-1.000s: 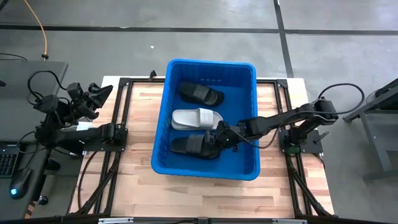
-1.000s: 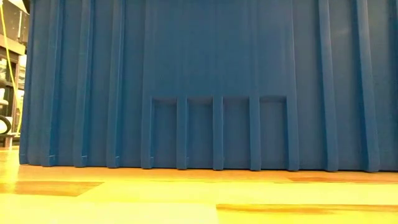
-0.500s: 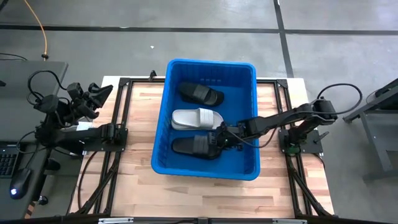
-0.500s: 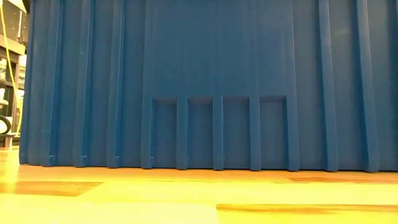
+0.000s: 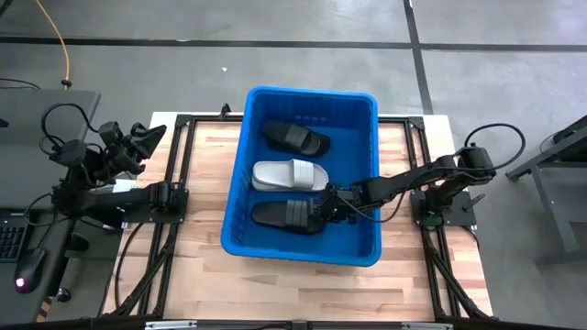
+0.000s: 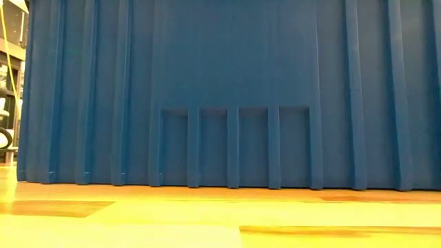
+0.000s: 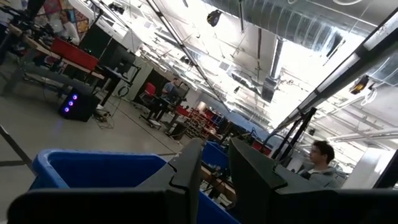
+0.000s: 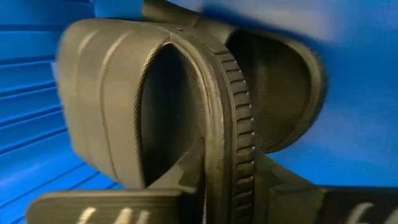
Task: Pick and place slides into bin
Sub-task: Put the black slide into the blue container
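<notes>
The blue bin stands mid-table, and its near wall fills the low view. Three slides lie inside on its floor: a black one at the far end, a white one in the middle and a black one nearest. My right gripper reaches down into the bin from the right and is shut on the near black slide. My left gripper is raised at the table's left edge. A narrow gap shows between its fingers, and nothing is in it. My right gripper pinches the near black slide's ribbed sole rim between its two fingers, at the slide's right end. The fingers slant down from the table's right. The slide lies along the bin floor, strap toward the right.
The bin walls rise around the right gripper. Bare wood table lies left, right and near of the bin. The left arm stays folded off the table's left side. People and workbenches show in the room beyond.
My right gripper has sunk deeper into the bin with the black slide. The slide has settled lower. The bin has slid slightly toward the table's left.
</notes>
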Controlling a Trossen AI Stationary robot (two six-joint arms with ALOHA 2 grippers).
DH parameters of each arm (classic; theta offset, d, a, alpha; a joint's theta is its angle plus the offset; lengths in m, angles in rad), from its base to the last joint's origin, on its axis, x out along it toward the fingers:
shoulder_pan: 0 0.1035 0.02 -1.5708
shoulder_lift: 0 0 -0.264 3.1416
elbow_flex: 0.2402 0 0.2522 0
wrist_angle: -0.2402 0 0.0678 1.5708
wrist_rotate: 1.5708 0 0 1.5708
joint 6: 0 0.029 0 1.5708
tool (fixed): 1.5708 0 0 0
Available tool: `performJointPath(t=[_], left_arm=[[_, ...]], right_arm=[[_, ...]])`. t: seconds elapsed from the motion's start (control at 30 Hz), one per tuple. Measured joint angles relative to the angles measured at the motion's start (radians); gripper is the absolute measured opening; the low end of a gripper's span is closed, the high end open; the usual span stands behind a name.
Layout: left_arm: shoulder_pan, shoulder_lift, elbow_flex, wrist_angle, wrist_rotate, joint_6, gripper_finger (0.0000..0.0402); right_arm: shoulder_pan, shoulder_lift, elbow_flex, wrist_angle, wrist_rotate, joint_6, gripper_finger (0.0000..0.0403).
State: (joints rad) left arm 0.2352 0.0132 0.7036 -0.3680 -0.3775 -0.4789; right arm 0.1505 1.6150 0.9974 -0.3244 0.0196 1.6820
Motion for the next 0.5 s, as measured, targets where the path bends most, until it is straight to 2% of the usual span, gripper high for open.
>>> performJointPath(t=[0.13, 0.3, 0.4, 0.5], left_arm=[[0.0, 0.0, 0.0, -0.001, 0.0, -0.004, 0.0074], [0.0, 0.0, 0.0, -0.002, 0.006, -0.007, 0.0074], [0.0, 0.0, 0.0, -0.001, 0.009, -0.007, 0.0074], [0.0, 0.0, 0.0, -0.002, 0.009, -0.007, 0.0074]], right_arm=[[0.0, 0.003, -0.002, -0.019, -0.002, -0.006, 0.0097], [-0.001, 0.005, -0.004, -0.016, 0.029, -0.026, 0.0179], [-0.002, 0.004, -0.004, -0.002, 0.0, -0.028, 0.0218], [-0.001, 0.003, -0.004, -0.005, -0.043, -0.015, 0.0238]])
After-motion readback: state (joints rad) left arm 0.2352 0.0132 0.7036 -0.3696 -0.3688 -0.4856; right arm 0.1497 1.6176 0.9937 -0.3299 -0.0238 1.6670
